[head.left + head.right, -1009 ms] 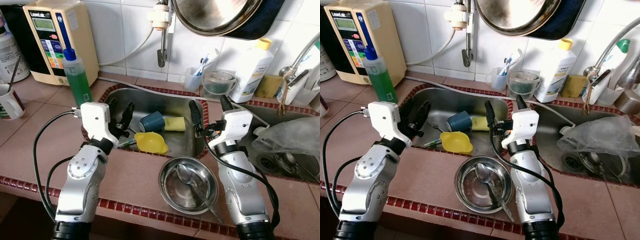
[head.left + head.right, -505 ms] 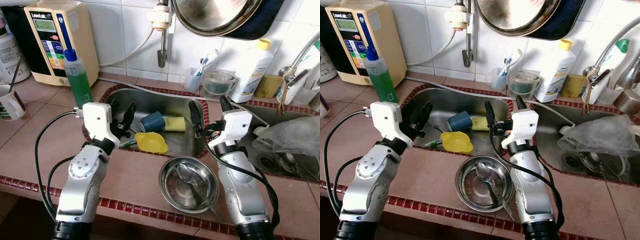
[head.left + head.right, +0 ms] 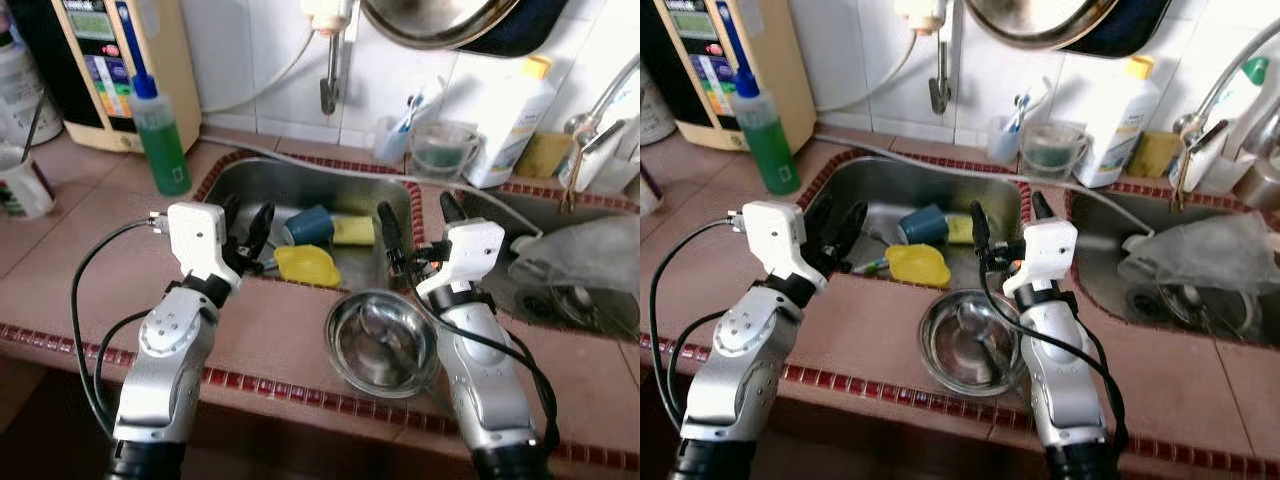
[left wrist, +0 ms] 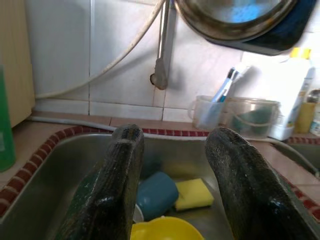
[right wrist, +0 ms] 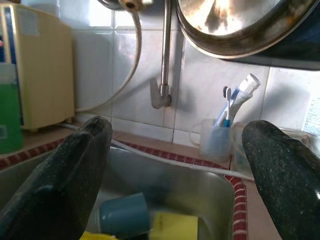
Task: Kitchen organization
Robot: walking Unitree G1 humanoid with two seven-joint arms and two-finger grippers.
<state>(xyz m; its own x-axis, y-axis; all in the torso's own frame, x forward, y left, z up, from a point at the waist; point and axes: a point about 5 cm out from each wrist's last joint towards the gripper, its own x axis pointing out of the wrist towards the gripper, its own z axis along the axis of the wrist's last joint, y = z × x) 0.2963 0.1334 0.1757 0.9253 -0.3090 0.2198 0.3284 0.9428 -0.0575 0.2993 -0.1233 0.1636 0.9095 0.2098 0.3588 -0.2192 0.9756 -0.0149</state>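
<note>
Status: organization not yet started, judged from the layout; no item is gripped.

1. Counter [image 3: 90, 260]: brown tile with a red border. Two sinks are set into it.
2. Left sink [image 3: 250, 185]: it contains a blue cup [image 3: 307, 225] lying on its side, a yellow sponge [image 3: 353, 230] touching it on the right, and a yellow funnel-like dish [image 3: 307, 264] at the near edge. All remain to be sorted.
3. Right sink [image 3: 590, 300]: it holds a clear plastic bag [image 3: 580, 255] and blurred utensils.
4. Steel bowl [image 3: 382, 342]: it rests on the near counter strip between the two arms, with a spoon inside.
5. Green bottle [image 3: 157, 135]: upright, far left of the left sink.
6. Left end effector [image 3: 245, 225]: fingers moderately apart, empty, above the left sink's near left edge.
7. Right end effector [image 3: 415, 225]: fingers wide apart, empty, over the divider between the sinks, beyond the bowl.

Remaining work: clear the left sink items and the bowl.
</note>
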